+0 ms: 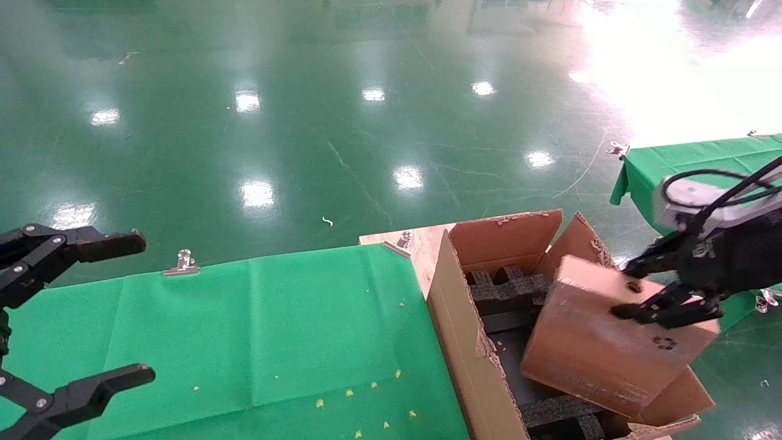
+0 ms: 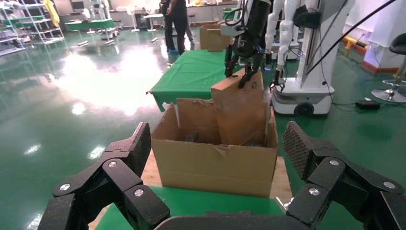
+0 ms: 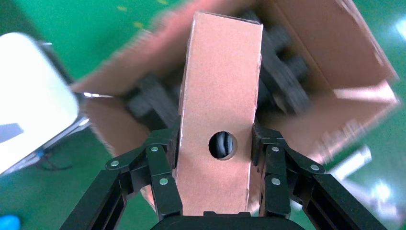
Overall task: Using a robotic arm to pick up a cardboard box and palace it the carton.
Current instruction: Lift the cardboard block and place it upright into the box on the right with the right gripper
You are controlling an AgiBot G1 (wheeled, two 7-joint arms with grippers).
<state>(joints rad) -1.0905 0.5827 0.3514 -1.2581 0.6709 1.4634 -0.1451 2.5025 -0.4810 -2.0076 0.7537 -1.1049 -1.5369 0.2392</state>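
The cardboard box (image 1: 605, 348) is brown with a round hole and a recycling mark. It hangs tilted, with its lower end inside the carton (image 1: 452, 318). My right gripper (image 1: 623, 290) is shut on the box's upper end, one finger on each broad face. The right wrist view shows the right gripper (image 3: 215, 143) clamping the box (image 3: 220, 72) over the carton (image 3: 335, 43) and its black foam inserts (image 3: 287, 81). My left gripper (image 1: 142, 307) is open and empty over the table's left edge. The left wrist view shows the left gripper (image 2: 216, 139), the carton (image 2: 215, 167), the box (image 2: 239, 110) and the right gripper (image 2: 242, 72).
A green-clothed table (image 1: 244, 336) lies left of the carton, with a metal clip (image 1: 182, 263) at its far edge. A wooden board (image 1: 421, 244) shows under the carton. Another green table (image 1: 690, 156) stands at the right. A white robot base (image 2: 311, 91) stands behind the carton.
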